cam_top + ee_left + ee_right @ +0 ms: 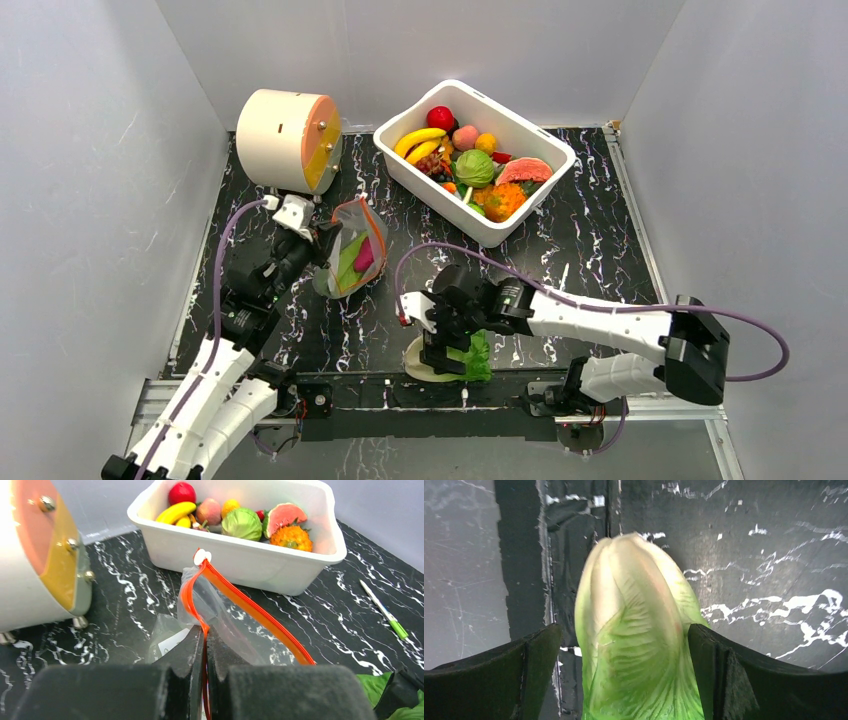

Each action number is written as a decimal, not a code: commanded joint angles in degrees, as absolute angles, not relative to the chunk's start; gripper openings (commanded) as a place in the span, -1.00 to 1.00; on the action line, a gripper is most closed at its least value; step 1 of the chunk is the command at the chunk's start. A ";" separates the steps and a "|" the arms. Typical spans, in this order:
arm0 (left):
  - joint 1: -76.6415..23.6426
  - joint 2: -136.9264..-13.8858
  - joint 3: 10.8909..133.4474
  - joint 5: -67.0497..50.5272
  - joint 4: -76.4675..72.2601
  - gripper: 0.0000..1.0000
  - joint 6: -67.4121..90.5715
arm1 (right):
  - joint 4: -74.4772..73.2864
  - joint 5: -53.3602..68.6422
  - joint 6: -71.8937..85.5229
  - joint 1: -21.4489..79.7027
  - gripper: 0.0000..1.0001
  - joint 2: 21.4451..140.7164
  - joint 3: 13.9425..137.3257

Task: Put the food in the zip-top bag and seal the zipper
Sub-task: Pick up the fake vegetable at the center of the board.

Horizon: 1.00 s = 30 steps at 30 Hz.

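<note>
The clear zip-top bag stands open left of centre, with a green piece and a pink piece inside. My left gripper is shut on its orange-red zipper; in the left wrist view the fingers pinch the near side of the strip. My right gripper is open at the near table edge, its jaws either side of a leafy green, which also shows in the top view. More food, a banana, a cabbage and a watermelon slice, lies in the tub.
The white tub stands at the back centre, just behind the bag in the left wrist view. A cream cylinder with an orange face stands at the back left. A green-tipped pen lies on the black marbled table.
</note>
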<state>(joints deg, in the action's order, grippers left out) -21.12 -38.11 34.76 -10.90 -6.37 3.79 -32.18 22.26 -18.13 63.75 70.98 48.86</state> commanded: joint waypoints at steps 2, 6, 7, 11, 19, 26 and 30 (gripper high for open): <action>-21.28 -33.76 35.70 -6.25 -8.39 -1.00 -1.26 | -32.12 14.75 -13.25 65.28 0.92 74.70 50.76; -21.30 -32.58 35.89 -4.79 -7.91 -1.00 -1.71 | -30.87 9.71 -13.88 65.30 0.91 77.00 51.30; -21.27 -32.48 36.05 -4.80 -7.79 -1.00 -1.75 | -30.67 8.78 -14.24 65.30 0.91 77.49 51.47; -21.29 -32.24 36.33 -4.91 -7.12 -1.00 -1.51 | -30.22 9.17 -16.49 64.56 0.76 78.39 50.70; -21.27 -33.53 34.70 -11.83 -10.22 -1.00 -1.56 | -28.57 8.26 -9.84 63.02 -0.27 74.23 55.47; -21.31 -46.61 40.78 -23.12 -11.16 -1.00 -8.03 | -32.42 3.07 6.41 63.02 -0.74 67.14 60.84; -21.27 -52.37 44.43 -25.11 -12.30 -1.00 -12.47 | -37.89 2.82 12.64 63.02 -0.73 62.77 64.76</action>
<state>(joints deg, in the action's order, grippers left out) -21.12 -50.02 39.48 -19.70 -8.36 -6.31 -34.52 4.71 3.14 63.22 68.03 58.74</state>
